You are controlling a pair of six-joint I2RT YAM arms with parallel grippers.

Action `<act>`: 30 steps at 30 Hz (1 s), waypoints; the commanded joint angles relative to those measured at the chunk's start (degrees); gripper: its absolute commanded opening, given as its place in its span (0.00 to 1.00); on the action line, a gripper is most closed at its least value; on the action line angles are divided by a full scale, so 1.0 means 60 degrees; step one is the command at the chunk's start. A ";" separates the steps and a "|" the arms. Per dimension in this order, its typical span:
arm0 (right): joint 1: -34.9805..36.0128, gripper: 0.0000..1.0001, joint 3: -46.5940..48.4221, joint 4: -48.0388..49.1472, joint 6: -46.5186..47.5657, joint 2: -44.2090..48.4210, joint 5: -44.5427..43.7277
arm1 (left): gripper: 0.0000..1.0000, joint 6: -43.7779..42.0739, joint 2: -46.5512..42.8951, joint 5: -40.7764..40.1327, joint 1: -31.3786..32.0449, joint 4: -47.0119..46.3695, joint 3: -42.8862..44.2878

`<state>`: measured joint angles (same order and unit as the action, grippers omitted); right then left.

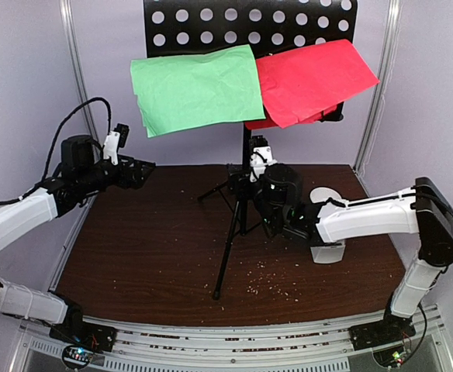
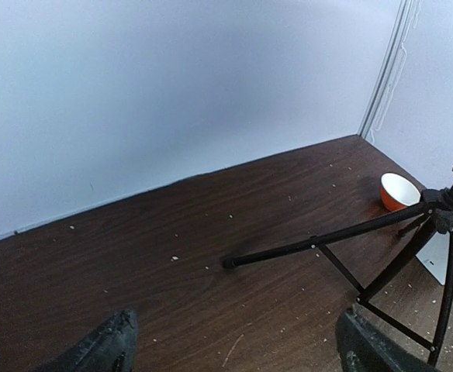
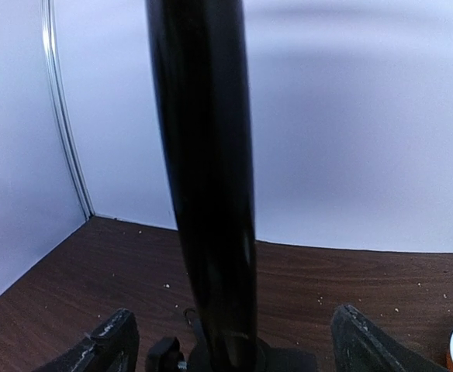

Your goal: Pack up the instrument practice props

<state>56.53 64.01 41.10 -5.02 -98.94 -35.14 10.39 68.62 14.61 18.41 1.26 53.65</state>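
The black perforated music stand (image 1: 250,19) rises on a pole (image 1: 246,147) from tripod legs (image 1: 228,256) at mid table. A green sheet (image 1: 195,87) and a red sheet (image 1: 312,77) lie side by side on its desk. My right gripper (image 1: 247,182) is at the pole just above the tripod hub. In the right wrist view the pole (image 3: 203,178) stands between its fingers (image 3: 106,345), open, with gaps on both sides. My left gripper (image 1: 143,172) hovers open and empty left of the stand, over bare table. The white metronome (image 1: 327,225) sits behind the right forearm, mostly hidden.
A small orange-and-white bowl (image 2: 399,190) stands near the back right corner, beyond the tripod. Pale crumbs (image 1: 269,279) are scattered over the dark wooden table (image 1: 149,248). White walls and metal posts (image 1: 375,101) close in the back and sides.
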 commanded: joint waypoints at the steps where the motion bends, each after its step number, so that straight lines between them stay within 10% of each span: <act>1: -0.0136 0.88 -0.0902 -0.0205 -0.0604 0.0825 0.0505 | 0.89 0.0189 0.0614 0.0733 0.0019 -0.0364 0.0004; 16: -0.3078 0.87 -0.5457 -0.1190 -0.3659 0.4549 0.1453 | 0.82 0.0195 0.1789 0.0108 0.3078 -0.0451 -0.0373; 30: -0.4185 0.83 -0.5798 -0.2449 -0.2835 0.7726 0.2501 | 0.78 0.1073 0.1469 0.0401 0.4852 -0.1421 -0.1145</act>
<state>31.77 29.26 28.42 -23.35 -53.98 -25.21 15.99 78.96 16.56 47.24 -3.42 45.21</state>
